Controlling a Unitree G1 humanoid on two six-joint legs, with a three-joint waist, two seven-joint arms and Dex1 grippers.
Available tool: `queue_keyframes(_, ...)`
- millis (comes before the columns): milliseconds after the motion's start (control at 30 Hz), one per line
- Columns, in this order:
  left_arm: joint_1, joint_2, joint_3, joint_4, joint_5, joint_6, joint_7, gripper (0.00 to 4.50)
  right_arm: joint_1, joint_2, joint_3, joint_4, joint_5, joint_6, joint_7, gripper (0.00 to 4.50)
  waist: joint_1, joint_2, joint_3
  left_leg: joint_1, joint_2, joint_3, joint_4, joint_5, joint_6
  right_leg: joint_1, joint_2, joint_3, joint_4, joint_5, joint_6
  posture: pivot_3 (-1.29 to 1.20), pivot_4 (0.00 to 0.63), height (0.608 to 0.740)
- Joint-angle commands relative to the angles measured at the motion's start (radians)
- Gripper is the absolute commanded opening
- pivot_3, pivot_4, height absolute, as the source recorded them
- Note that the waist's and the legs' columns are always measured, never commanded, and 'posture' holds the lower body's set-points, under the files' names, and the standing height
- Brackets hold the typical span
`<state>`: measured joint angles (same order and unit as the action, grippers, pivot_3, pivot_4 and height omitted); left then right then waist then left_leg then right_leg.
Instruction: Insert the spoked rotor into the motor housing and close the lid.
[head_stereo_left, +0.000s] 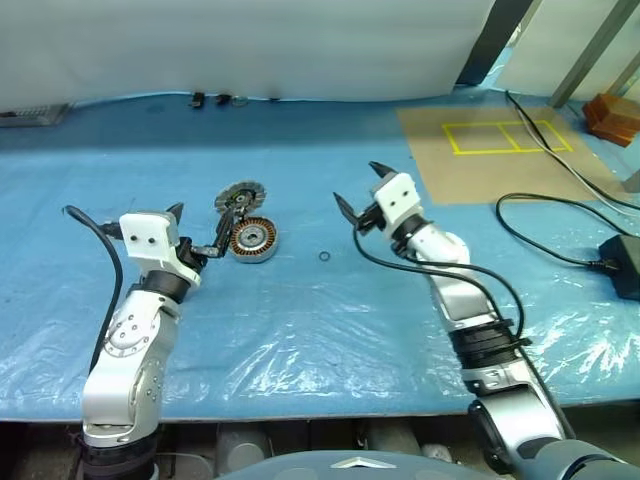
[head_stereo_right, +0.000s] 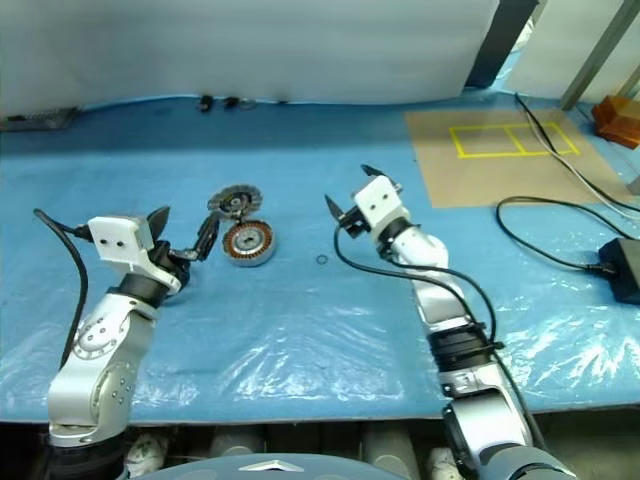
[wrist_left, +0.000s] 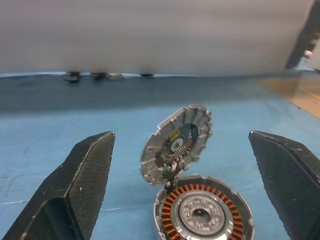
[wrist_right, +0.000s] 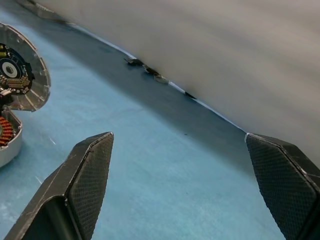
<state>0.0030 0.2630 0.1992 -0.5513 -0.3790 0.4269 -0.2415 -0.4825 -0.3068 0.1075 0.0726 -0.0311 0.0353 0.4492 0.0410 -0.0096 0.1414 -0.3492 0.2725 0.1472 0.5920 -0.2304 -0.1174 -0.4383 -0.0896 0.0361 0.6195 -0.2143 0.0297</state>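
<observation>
The motor housing (head_stereo_left: 253, 240) lies on the blue sheet, its copper windings and metal hub (wrist_left: 201, 214) facing up. The lid (head_stereo_left: 240, 197) stands tilted up from the housing's far rim, toothed face (wrist_left: 176, 144) toward me. My left gripper (head_stereo_left: 200, 228) is open just left of the housing and points at it; both fingertips are well above the table and clear of the housing. My right gripper (head_stereo_left: 363, 192) hovers open and holds nothing, well to the right of the housing. The spoked rotor is out of view.
A tiny black O-ring (head_stereo_left: 324, 257) lies between housing and right arm. At the right are a cardboard sheet with yellow tape (head_stereo_left: 500, 150), black cables (head_stereo_left: 560, 205), a black adapter (head_stereo_left: 622, 265) and an orange object (head_stereo_left: 612, 115). Small parts (head_stereo_left: 215, 99) sit at the far edge.
</observation>
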Motion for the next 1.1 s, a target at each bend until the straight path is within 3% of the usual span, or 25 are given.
queue_keyframes(33, -0.03, 0.069, 0.036, 0.007, -0.096, 0.01, -0.119, 4.5, -0.025, -0.015, 0.002, -0.038, 0.052, 0.022, 0.076, 4.44, -0.002, 0.0, 0.0, 0.0, 0.0, 0.0, 0.0, 0.0, 0.0, 0.0, 0.0, 0.0, 0.0, 0.0, 0.0, 0.0, 0.15, 0.74)
queue_keyframes(267, 0.037, 0.232, 0.031, 0.008, -0.219, 0.042, -0.349, 4.5, -0.001, -0.094, 0.002, -0.148, 0.225, 0.205, 0.314, 4.44, 0.0, 0.0, 0.0, 0.0, 0.0, 0.0, 0.0, 0.0, 0.0, -0.001, 0.0, 0.001, 0.001, 0.0, -0.001, 0.0, 0.15, 0.74)
queue_keyframes(567, 0.055, 0.365, 0.066, 0.051, -0.266, 0.058, -0.495, 4.5, 0.004, -0.201, 0.042, -0.26, 0.359, 0.344, 0.539, 4.44, -0.003, 0.001, 0.0, 0.0, 0.0, 0.0, 0.0, 0.0, 0.0, -0.001, 0.0, 0.001, 0.002, -0.003, -0.006, 0.0, 0.15, 0.74)
queue_keyframes(867, 0.129, 0.424, 0.125, 0.148, -0.2, -0.046, -0.587, 4.5, -0.237, -0.172, 0.169, -0.01, 0.286, 0.288, 0.708, 4.44, -0.002, 0.001, 0.0, 0.002, 0.001, 0.001, 0.001, 0.0, 0.001, -0.001, 0.0, 0.001, 0.002, -0.004, -0.007, 0.0, 0.15, 0.74)
queue_keyframes(967, 0.149, 0.413, 0.144, 0.156, -0.197, -0.062, -0.58, 4.5, -0.334, -0.132, 0.232, 0.061, 0.245, 0.287, 0.75, 4.44, -0.002, 0.001, 0.0, 0.001, 0.001, 0.001, 0.001, 0.0, 0.001, -0.002, 0.0, 0.0, 0.002, -0.004, -0.007, 0.0, 0.15, 0.74)
queue_keyframes(1100, 0.192, 0.355, 0.19, 0.162, -0.195, -0.09, -0.528, 4.5, -0.468, -0.044, 0.383, 0.221, 0.069, 0.201, 0.737, 4.44, -0.005, 0.0, 0.0, 0.001, 0.002, 0.001, 0.001, 0.0, 0.001, -0.002, 0.0, -0.001, 0.003, -0.004, -0.008, 0.0, 0.15, 0.74)
